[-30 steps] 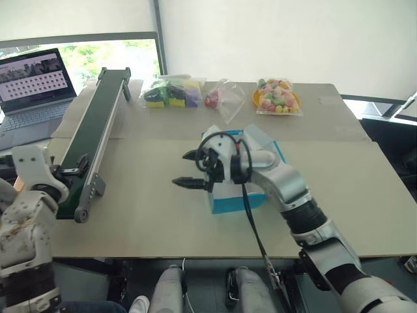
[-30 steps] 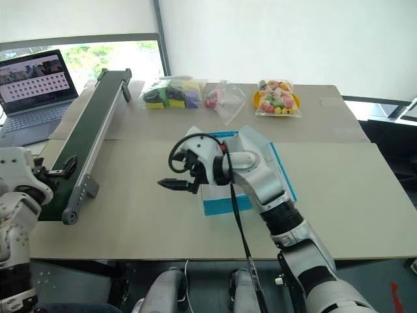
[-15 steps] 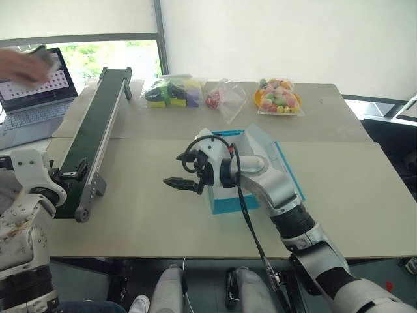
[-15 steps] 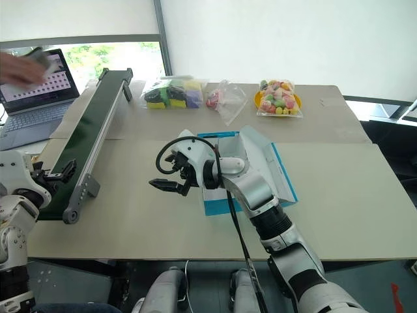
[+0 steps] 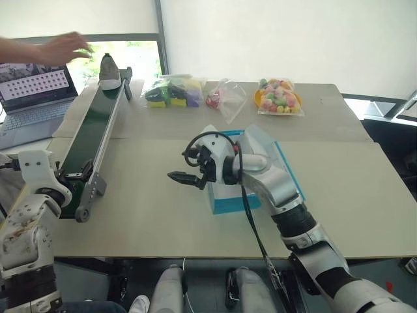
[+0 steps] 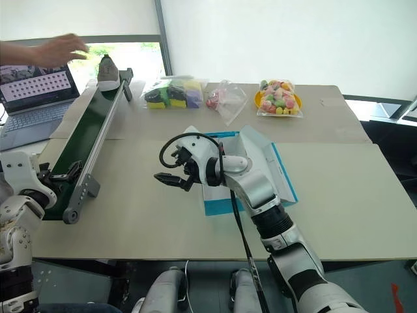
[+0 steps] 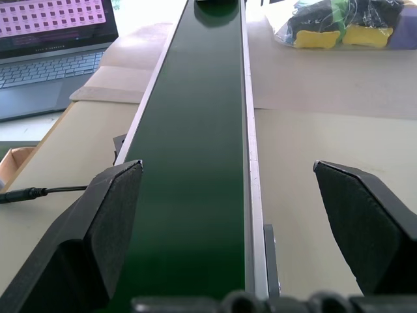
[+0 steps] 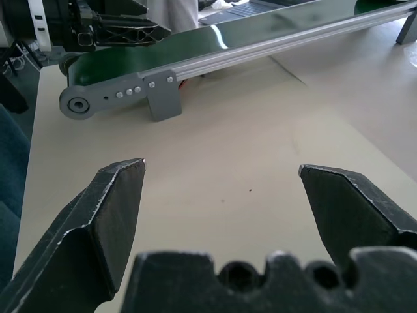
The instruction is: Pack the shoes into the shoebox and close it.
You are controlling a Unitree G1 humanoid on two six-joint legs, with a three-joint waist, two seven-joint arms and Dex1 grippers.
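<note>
While both grippers, left [image 7: 228,228] and right [image 5: 184,167], gape empty, one shoe [image 5: 109,70] sits on the conveyor belt's [image 5: 94,127] far end, the shoebox [image 5: 234,199] mid-table under my right arm.

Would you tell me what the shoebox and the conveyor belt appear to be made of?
The shoebox looks like matte cardboard: thin flat turquoise panels, white inside. The conveyor belt seems a smooth dark-green rubber or plastic band, faintly glossy, running between silvery rails that are probably aluminium.
</note>
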